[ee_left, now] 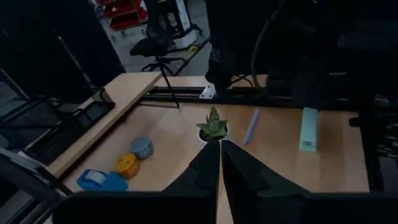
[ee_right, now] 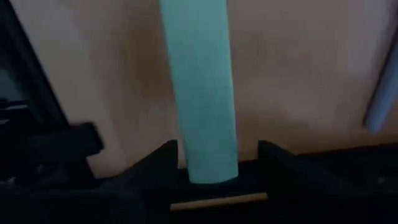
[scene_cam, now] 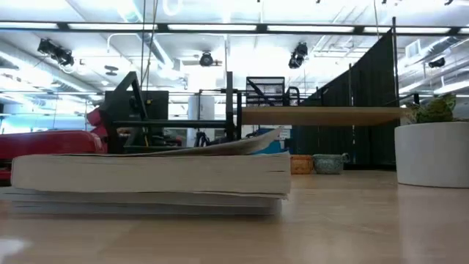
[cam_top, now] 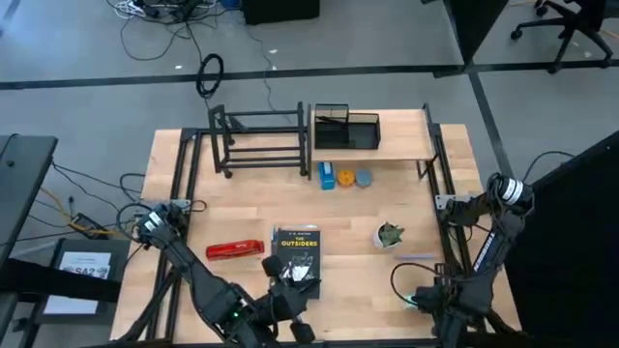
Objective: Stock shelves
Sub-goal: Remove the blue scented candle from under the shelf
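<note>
A robotics lab: ceiling strip lights (scene_cam: pixel 220 28), floor cables (cam_top: pixel 155 12) (tangled), office chair (cam_top: pixel 571 29), dark partitions (scene_cam: pixel 366 81).

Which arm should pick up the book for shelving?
Left, probably. The left gripper, fingers shut, sits at the book; the right gripper is off at the table's right edge, open around a teal bar.

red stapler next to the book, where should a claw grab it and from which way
Grip the red stapler across its narrow width, near the middle of its length, coming straight down from above. It lies flat on the table with its long axis running left to right, and its long sides look clear. The book sits close by its right end, so an end-on approach from there seems cramped.
</note>
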{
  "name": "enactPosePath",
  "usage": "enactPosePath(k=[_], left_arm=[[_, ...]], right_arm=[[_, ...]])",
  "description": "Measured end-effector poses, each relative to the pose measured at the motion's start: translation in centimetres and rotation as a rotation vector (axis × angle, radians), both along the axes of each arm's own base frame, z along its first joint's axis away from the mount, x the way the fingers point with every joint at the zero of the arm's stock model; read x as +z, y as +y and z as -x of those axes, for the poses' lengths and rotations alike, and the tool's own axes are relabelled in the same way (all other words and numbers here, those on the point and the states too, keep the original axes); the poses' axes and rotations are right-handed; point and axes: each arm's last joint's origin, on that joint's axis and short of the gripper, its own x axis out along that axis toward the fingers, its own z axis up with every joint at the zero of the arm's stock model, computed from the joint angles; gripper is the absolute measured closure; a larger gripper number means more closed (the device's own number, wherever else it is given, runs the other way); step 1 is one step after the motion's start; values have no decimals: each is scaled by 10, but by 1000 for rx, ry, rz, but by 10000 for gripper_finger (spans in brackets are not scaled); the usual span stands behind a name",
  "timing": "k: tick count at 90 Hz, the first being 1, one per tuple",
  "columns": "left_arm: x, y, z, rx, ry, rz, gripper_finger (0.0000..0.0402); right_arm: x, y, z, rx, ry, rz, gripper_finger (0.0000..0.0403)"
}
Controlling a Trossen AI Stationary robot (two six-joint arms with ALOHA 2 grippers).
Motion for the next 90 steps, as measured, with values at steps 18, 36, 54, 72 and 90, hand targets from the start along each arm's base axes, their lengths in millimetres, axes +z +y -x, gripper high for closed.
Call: enactPosePath(k=[18, 36, 54, 72, 90], left_arm=[[0, 1, -2, 1, 0, 6, 402], [0, 8, -7, 30, -14, 29, 402], [-1, 19, -17, 26, -5, 108, 402], [-2, 21, -21, -9, 18, 166, 402], [-3, 19, -20, -15, 18, 175, 402]], right_arm=[[53, 0, -14, -38, -295, 19, 143], [88, -9, -37, -167, -871, 209, 137], [84, -57, -84, -407, -923, 431, 143], [56, -126, -126, -491, -705, 597, 119], [15, -182, -146, -535, -533, 567, 86]])
